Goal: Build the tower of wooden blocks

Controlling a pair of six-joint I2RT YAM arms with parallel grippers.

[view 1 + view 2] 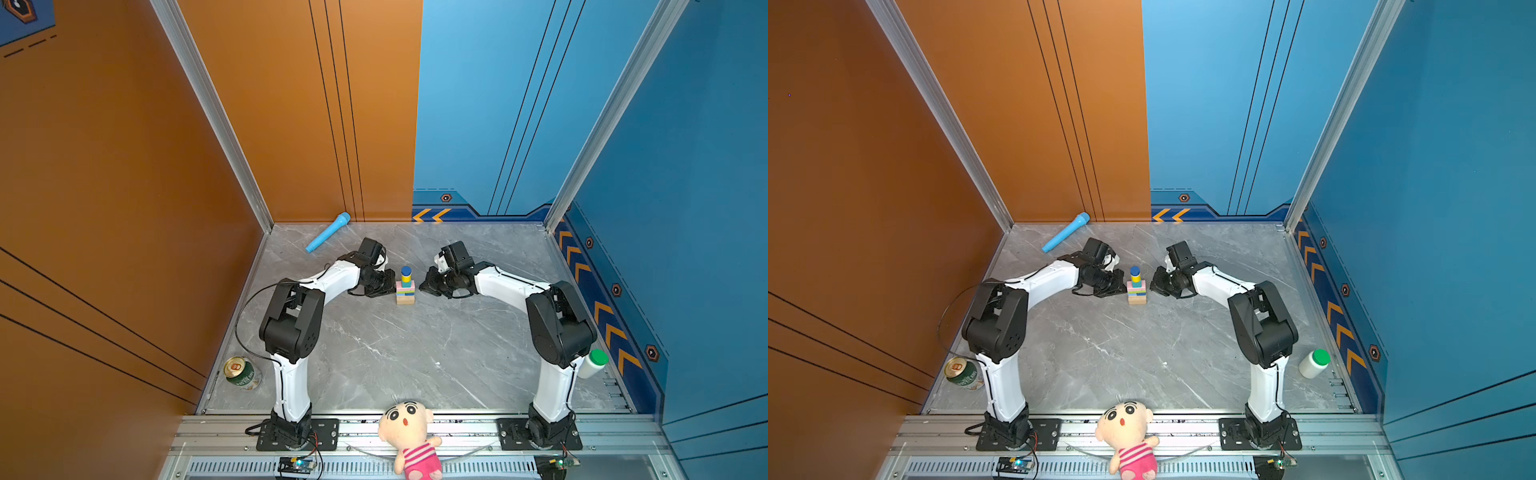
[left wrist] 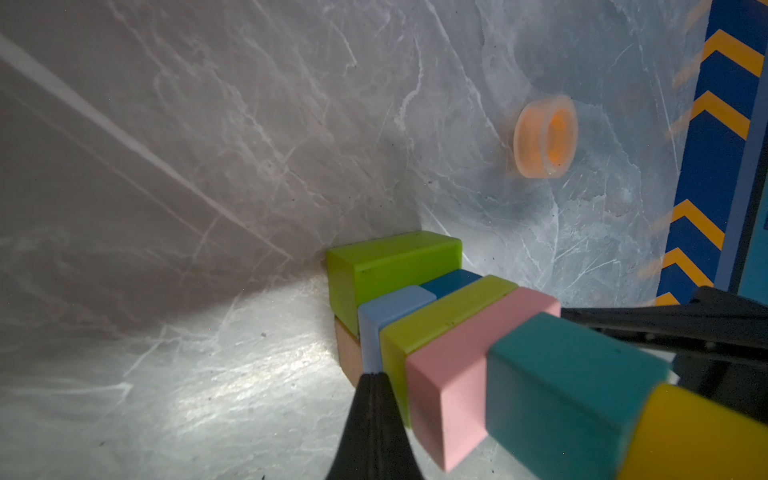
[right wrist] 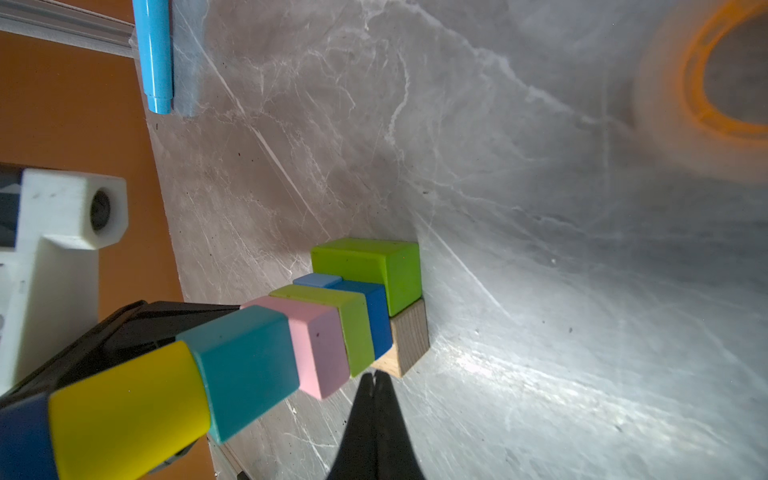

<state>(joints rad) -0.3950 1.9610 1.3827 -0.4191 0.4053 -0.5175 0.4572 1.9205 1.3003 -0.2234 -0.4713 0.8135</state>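
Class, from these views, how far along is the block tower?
Done: the wood block tower stands stacked, dark blue cylinder on top. In hand: nothing; left gripper and right gripper are shut, empty, beside its base. Left: no loose blocks visible, so probably only backing away.

Between left gripper (image 1: pixel 393 287) and right gripper (image 1: pixel 422 285): wood block tower (image 1: pixel 405 289), just beside both closed tips; it blocks the straight line across. Behind both grippers, toward the arm bases: broad bare tabletop (image 1: pixel 395 357), free passage. Past the tower from the left gripper: orange tape ring (image 2: pixel 544 137), open floor between. Beyond the left gripper, at the back wall: toy microphone (image 1: pixel 328 232), well apart. Above both: open air.
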